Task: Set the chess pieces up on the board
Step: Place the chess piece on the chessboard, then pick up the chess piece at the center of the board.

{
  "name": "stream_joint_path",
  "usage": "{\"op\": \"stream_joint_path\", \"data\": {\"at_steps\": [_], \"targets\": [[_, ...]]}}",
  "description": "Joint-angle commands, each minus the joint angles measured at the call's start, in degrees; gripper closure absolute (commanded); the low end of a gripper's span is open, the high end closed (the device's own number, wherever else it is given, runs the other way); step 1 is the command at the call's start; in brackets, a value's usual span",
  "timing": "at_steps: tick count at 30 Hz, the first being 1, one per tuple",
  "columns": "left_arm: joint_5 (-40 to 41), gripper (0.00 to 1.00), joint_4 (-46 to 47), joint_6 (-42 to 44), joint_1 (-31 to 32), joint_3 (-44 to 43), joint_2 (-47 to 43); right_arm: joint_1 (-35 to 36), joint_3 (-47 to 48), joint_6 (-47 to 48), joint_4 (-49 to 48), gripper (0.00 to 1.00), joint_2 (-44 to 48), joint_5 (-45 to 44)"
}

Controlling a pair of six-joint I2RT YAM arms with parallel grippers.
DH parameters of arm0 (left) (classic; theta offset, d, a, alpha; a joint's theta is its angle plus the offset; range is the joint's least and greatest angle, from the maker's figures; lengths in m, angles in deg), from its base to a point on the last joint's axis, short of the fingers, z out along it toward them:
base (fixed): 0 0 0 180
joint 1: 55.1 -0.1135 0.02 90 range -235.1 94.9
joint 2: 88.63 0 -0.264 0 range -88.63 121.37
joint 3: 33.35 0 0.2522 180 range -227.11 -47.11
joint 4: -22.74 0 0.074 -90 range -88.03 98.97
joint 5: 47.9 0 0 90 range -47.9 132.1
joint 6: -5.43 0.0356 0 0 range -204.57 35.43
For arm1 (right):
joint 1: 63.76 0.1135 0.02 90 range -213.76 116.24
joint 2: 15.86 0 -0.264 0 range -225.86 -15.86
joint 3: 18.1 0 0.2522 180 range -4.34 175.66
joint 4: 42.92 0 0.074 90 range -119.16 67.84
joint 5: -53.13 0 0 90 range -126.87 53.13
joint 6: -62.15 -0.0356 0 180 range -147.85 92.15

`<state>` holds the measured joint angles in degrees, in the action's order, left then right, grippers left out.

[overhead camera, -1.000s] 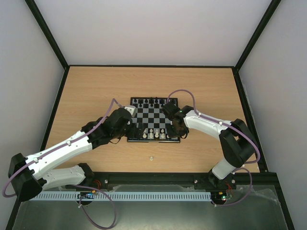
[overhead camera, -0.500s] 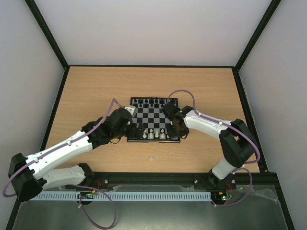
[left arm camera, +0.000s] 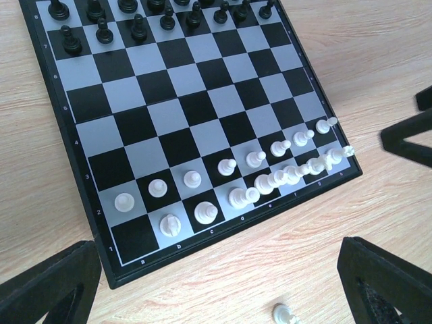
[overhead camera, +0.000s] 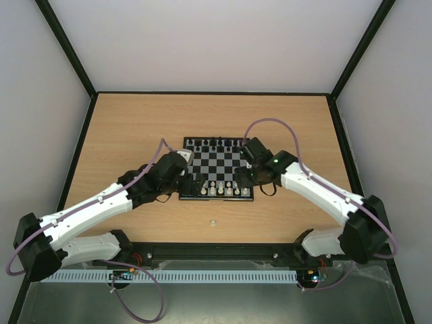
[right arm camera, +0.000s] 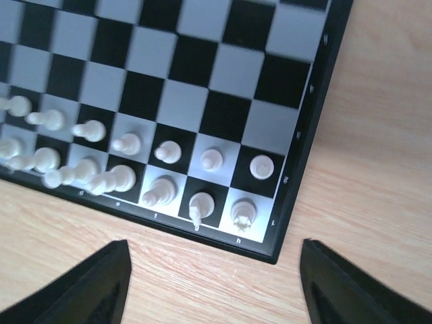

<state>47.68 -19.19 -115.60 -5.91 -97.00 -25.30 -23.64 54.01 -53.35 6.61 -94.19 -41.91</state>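
**Board (overhead camera: 216, 167) flanked by two open end effectors, one white piece off it**

Left end effector (overhead camera: 192, 183): fingers (left arm camera: 47, 290) spread wide, gripping nothing. Hangs over the board's near left corner, tilted toward the squares.

Loose white piece (left arm camera: 285, 312): lies on the wooden surface (overhead camera: 135, 128), near the board's near border but clear of it. Seen in the left wrist view between that end effector's two fingers, closer to the right-hand one, at the very bottom of the frame. Too cropped to tell which kind.

Right end effector (right arm camera: 214, 248): also wide open and empty. Hangs over the near right corner, just off the border, with the white rook (right arm camera: 243, 212) on the corner square between its fingers and slightly ahead of them.

White pawns (left arm camera: 192, 178): one row, each on its own square, second rank from the near edge. White back row (left arm camera: 237, 196): right behind the pawns along the near border, figures packed close. Stand directly ahead of both end effectors, between them and the middle of the board.

Black pieces (left arm camera: 101, 28): two rows along the far edge, well apart from the white rows and from both end effectors.

Purple cables: one looping beside the board's left edge (overhead camera: 162, 143), the other arching above the far right corner (overhead camera: 270, 123).
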Motion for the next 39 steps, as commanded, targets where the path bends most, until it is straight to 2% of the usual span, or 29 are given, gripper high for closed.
{"op": "stream_joint_path", "data": {"at_steps": [1, 3, 4, 11, 21, 39], "targets": [[-0.44, 0.01, -1.26, 0.41, -0.35, -1.78, 1.01, -0.16, -0.39, -1.09, -0.95, 0.21, 6.89, 0.66], [-1.15, 0.01, -1.88, 0.14, -0.31, -1.58, 1.32, -0.18, -1.79, -1.62, -2.69, 0.04, 10.15, 1.30], [-1.51, 0.01, -2.20, 0.16, -0.31, -1.41, 1.50, -0.15, -2.45, -1.88, -3.44, 0.01, 11.60, 1.42], [-3.75, 0.01, -3.68, -2.55, 1.49, 0.86, 1.77, -0.13, -5.86, -3.04, -6.18, 0.01, 18.53, -2.39], [-1.90, 0.01, -2.63, -11.62, 12.53, 6.03, 3.84, -0.17, -12.21, -5.32, -9.17, 0.01, 26.07, -2.24], [-0.31, 0.01, -4.98, -12.80, 20.80, -1.03, 21.26, -0.15, -13.70, -4.88, -10.41, 0.01, 28.80, 0.01]]}}
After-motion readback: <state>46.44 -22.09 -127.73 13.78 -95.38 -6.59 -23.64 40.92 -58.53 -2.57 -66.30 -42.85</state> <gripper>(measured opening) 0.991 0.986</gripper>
